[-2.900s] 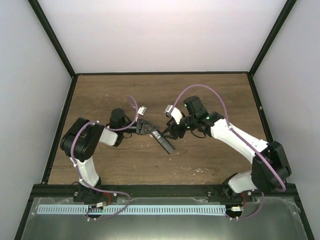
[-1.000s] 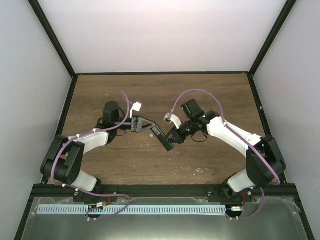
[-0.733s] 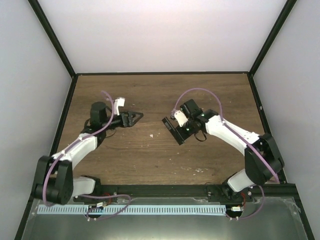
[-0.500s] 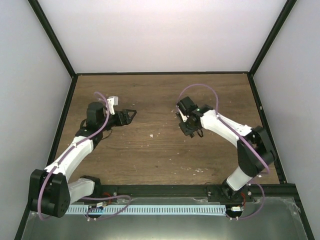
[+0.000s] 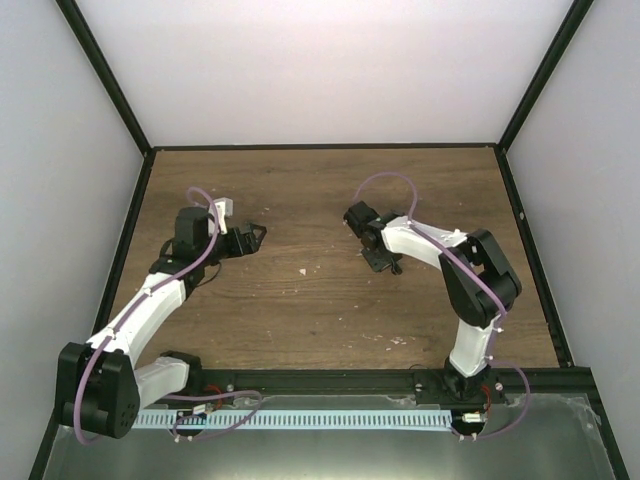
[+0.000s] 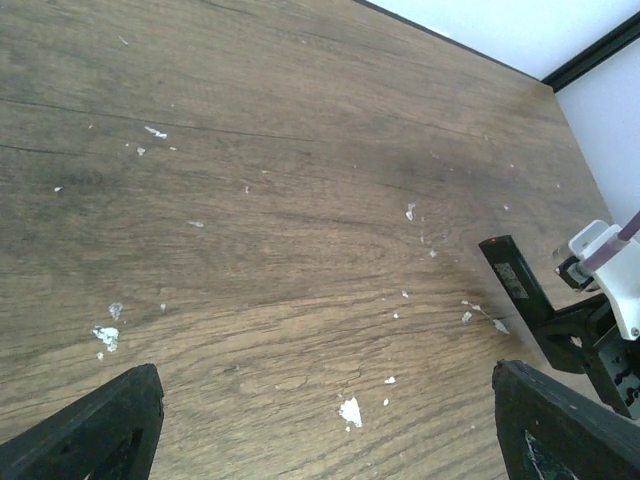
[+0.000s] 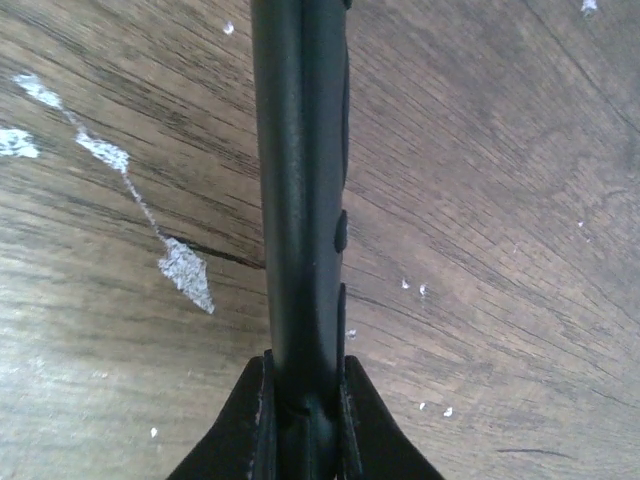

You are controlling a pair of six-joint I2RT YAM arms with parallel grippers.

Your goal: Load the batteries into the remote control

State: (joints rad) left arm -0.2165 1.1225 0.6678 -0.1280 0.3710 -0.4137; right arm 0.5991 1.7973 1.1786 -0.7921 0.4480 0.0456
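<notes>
Your left fingers (image 6: 90,430) have let go: spread wide, empty, left of centre | right fingers (image 7: 245,430) alone clamp slim black plastic remote control (image 7: 298,180), centre-right by brown wooden desk (image 5: 300,320) | batteries unseen; verify they're loaded.

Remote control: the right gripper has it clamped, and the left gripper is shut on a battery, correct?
Not quite. The right gripper does clamp the remote control, but the left gripper is not shut on a battery. The left wrist view shows it open, with only bare wood between its fingers. No battery shows in any view.
</notes>
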